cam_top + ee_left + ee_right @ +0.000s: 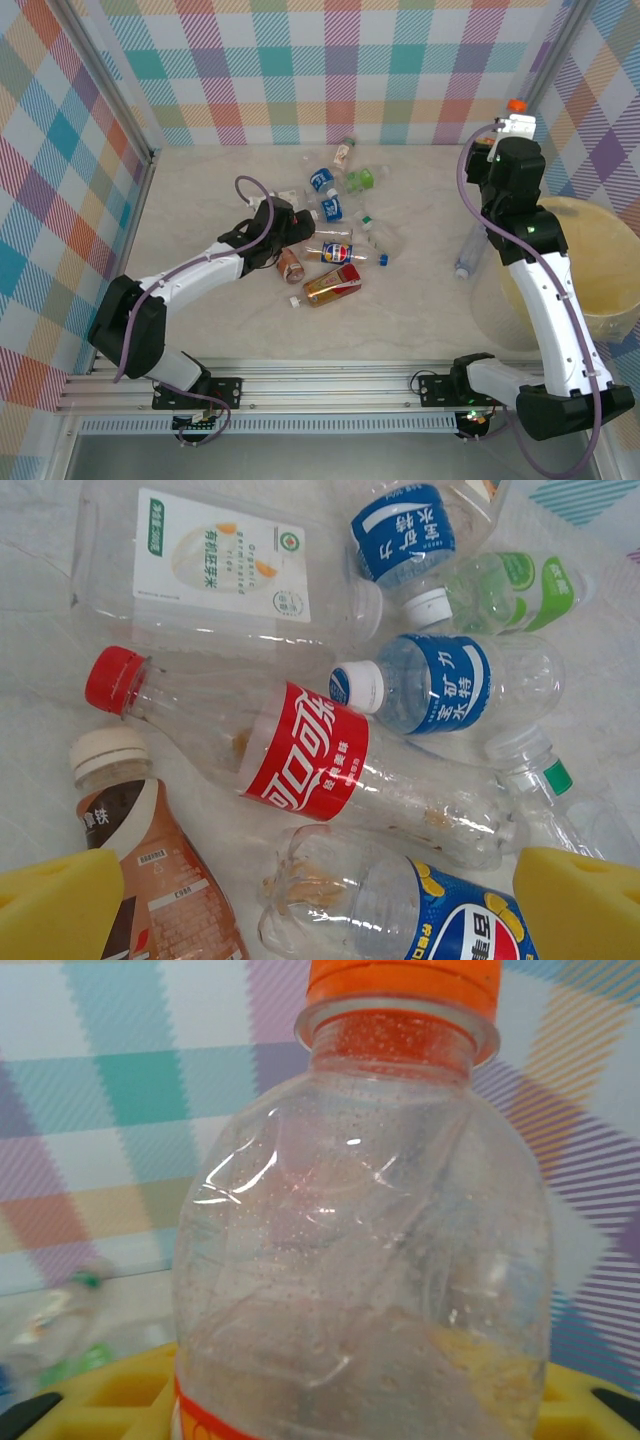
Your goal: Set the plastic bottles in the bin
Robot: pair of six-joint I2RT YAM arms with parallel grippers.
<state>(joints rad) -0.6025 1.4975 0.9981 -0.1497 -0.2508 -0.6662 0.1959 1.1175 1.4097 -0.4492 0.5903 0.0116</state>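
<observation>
Claw, left (pixel 320 910): spread wide and empty; two yellow fingertips (pixel 60 905) show, cut by the frame's lower edge.
Bottles (pixel 335 215): heaped on the worktop (pixel 200 200) just under and ahead of the left claw; the blue-label Pepsi bottle (pixel 305 750) lies between its fingers, and the brown bottle (pixel 150 870) by the left finger is cut off.
Claw, right (pixel 360 1400): clamped on an orange-capped bottle (pixel 360 1220), cap up, base hidden.
Bin (pixel 610 270): below the right claw, part hidden by that arm; contents unclear.
</observation>
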